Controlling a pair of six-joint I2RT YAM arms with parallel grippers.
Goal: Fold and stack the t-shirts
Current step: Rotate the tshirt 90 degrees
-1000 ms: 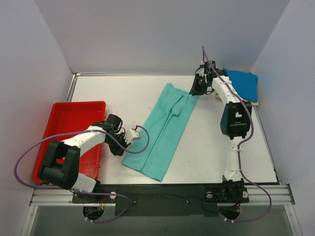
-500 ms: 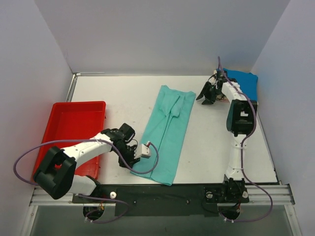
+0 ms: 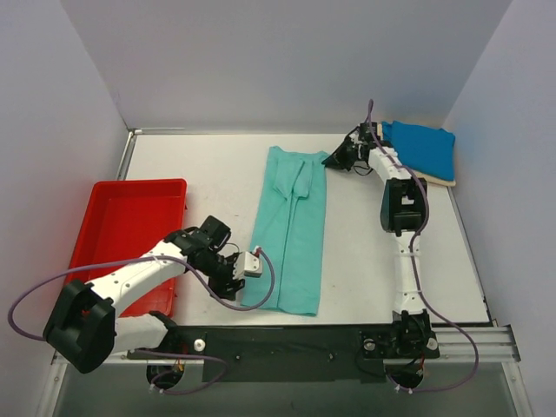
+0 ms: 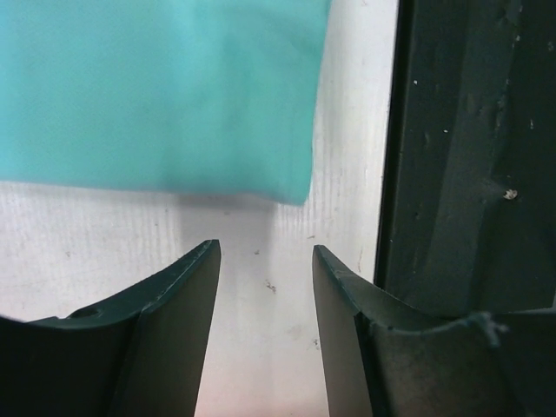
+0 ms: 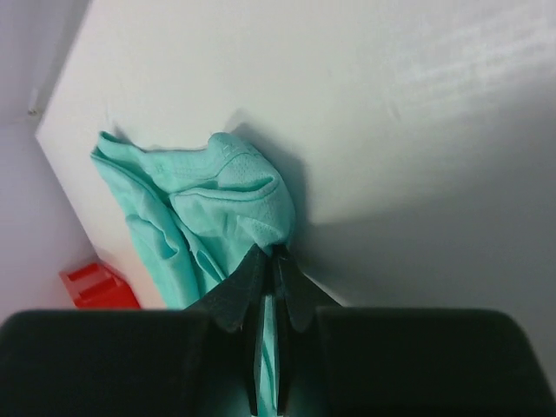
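The teal-green t-shirt (image 3: 292,228) lies as a long narrow strip running from the back of the table to its near edge. My right gripper (image 3: 335,159) is shut on the shirt's far right corner; the right wrist view shows its jaws (image 5: 276,252) pinching bunched teal cloth (image 5: 217,195). My left gripper (image 3: 236,280) is open and empty, low over the table just left of the shirt's near left corner (image 4: 287,187); bare table shows between its fingers (image 4: 265,248). The bright blue shirt (image 3: 426,149) lies folded at the back right, with a cream edge (image 3: 446,182) showing beneath it.
The red plastic tray (image 3: 130,228) stands at the left, partly under my left arm. The black front rail (image 3: 347,334) runs along the near edge, close to the shirt's near end, and shows in the left wrist view (image 4: 469,156). Walls enclose the table on three sides.
My right gripper has pulled the shirt's far end to the left, so the strip now lies nearly straight front to back. My left gripper moved toward the near edge beside the shirt's near corner.
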